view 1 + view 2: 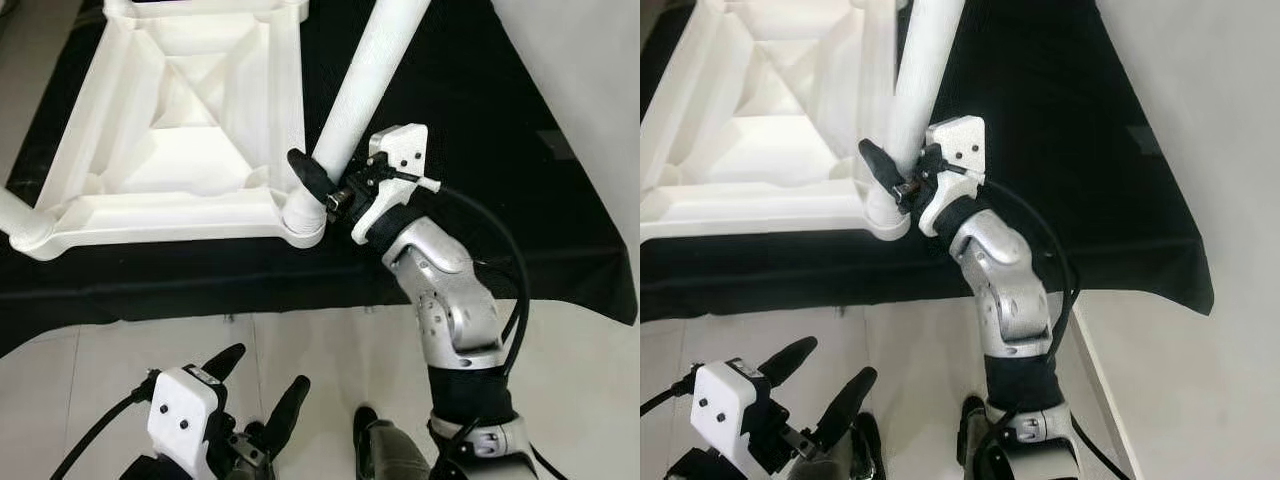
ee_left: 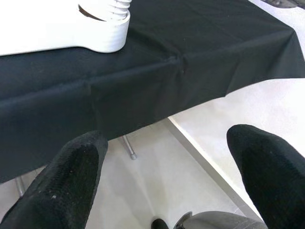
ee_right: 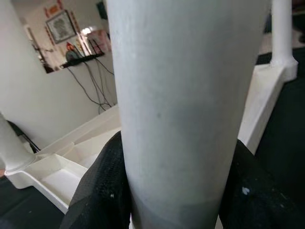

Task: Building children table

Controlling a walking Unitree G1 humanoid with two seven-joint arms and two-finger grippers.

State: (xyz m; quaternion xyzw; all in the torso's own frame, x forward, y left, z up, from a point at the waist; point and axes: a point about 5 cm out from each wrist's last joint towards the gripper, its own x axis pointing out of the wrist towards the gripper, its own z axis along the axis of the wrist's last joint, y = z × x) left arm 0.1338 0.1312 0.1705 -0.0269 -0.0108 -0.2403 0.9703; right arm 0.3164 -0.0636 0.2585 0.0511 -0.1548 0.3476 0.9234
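Black cloth (image 1: 520, 200) covers the bench; the white tabletop (image 1: 180, 120) lies upside down on it (ribbed underside up), just left of the right claw (image 1: 322, 188). White leg (image 1: 370, 70) stands in the corner socket (image 1: 303, 222) right below that claw, tilted up & away. Right claw is clamped round the leg w/ a finger on each side, low near the socket. Left claw (image 1: 258, 395) hangs over the floor, nearer than the cloth edge, fingers (image 2: 71, 176) spread, gripping nothing.

Table leg (image 1: 372, 70) top and tabletop (image 1: 180, 130) far edge beyond the frame; socket thread mostly hidden
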